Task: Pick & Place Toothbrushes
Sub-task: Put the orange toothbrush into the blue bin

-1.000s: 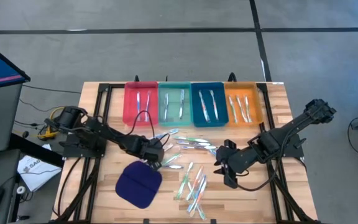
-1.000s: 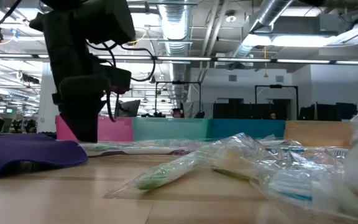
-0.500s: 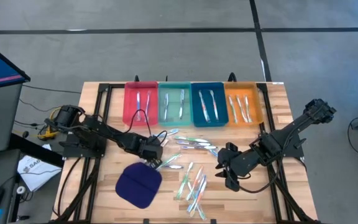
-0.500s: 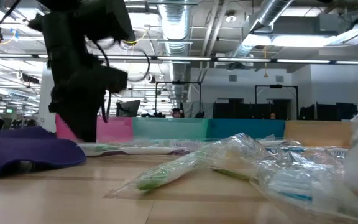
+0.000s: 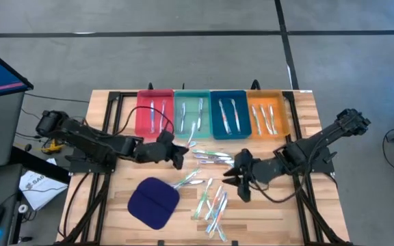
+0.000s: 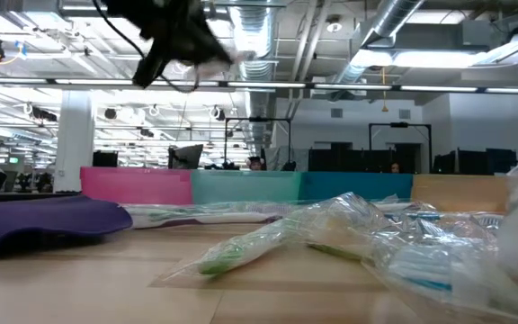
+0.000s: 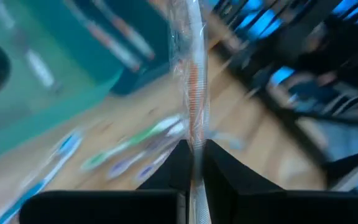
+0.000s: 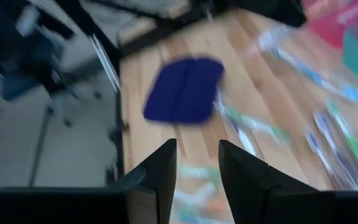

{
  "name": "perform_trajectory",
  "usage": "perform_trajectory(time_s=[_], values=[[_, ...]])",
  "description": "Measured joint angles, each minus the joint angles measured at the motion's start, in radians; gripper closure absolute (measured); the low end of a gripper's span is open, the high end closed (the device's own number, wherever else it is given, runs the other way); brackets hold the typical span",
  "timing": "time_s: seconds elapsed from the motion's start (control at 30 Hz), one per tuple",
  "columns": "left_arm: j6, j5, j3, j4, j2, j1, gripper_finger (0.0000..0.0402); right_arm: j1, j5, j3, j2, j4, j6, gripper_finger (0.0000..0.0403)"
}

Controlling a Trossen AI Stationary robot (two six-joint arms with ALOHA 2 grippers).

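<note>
My left tool pinches a clear-wrapped orange toothbrush; that slippery wrapper could slide free; right tool hovers open, empty

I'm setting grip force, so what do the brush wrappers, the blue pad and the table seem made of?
Brush wrappers: likely thin clear plastic film, glossy and crinkled. Blue pad: probably soft cloth, matte, with a fold line and rounded, slumping edges. Table: pale wood planks, visible grain and seams, dull finish.
</note>
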Motion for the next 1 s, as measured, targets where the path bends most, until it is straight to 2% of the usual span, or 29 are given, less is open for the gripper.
perform_trajectory(time_s=[0.13,0.27,0.5,0.6,0.8,0.93,1.0], values=[[0.027,-0.007,0.001,0.11,-0.021,0.0,0.0387,-0.054,-0.007,0.0,-0.007,0.183,-0.033,0.0289],[0.03,-0.013,0.002,0.195,-0.054,0.0,0.0387,-0.124,-0.051,0.0,-0.036,0.361,0.024,0.0289],[0.088,0.002,0.002,0.229,-0.159,0.003,0.0387,-0.257,-0.057,0.0,-0.1,0.534,0.035,0.0289],[0.141,0.029,0.003,0.242,-0.212,0.004,0.0387,-0.332,-0.111,0.0,-0.103,0.582,0.084,0.0289],[0.181,0.105,0.003,0.251,-0.314,0.011,0.0387,-0.473,-0.239,0.0,-0.015,0.698,0.288,0.0289],[0.231,0.158,0.003,0.249,-0.345,0.024,0.0387,-0.501,-0.293,0.003,0.065,0.836,0.296,0.0289],[0.247,0.166,0.003,0.249,-0.35,0.024,0.0387,-0.503,-0.293,0.016,0.097,0.844,0.288,0.0289]])
